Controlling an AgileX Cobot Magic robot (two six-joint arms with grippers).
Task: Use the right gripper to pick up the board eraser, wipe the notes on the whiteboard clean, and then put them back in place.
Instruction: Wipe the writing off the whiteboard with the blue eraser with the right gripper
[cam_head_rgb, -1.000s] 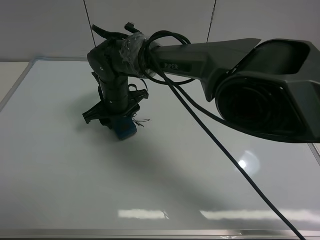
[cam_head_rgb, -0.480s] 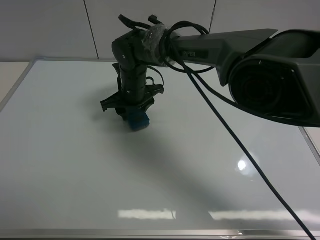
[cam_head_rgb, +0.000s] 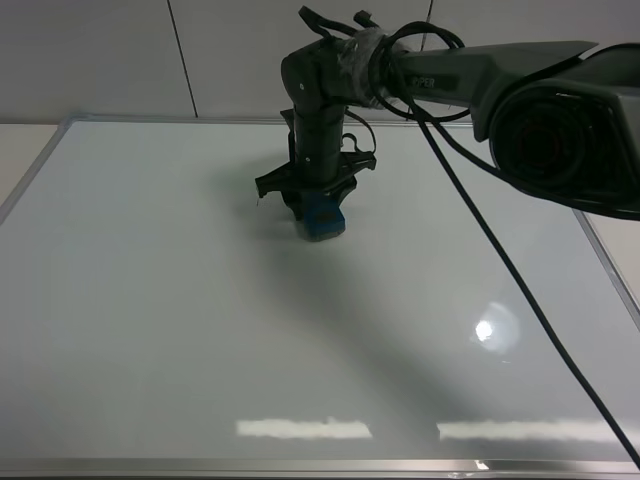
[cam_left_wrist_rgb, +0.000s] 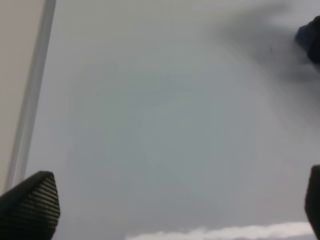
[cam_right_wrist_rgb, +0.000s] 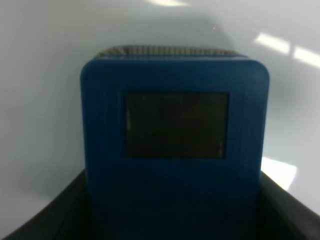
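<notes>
Glossy white whiteboard (cam_head_rgb: 150, 320) with its thin silver frame spreads across nearly the whole view, and the black two-fingered right hand (cam_head_rgb: 318, 205) is down on it. It's clamped tight on the small teal-blue board eraser (cam_head_rgb: 322, 222), pressed to the board directly beneath the hand. No black marker notes show around the hand, so wiping looks about done; returning the eraser is what's left. Left hand (cam_left_wrist_rgb: 172, 205) hovers over bare board, fingers spread wide, holding nothing.
</notes>
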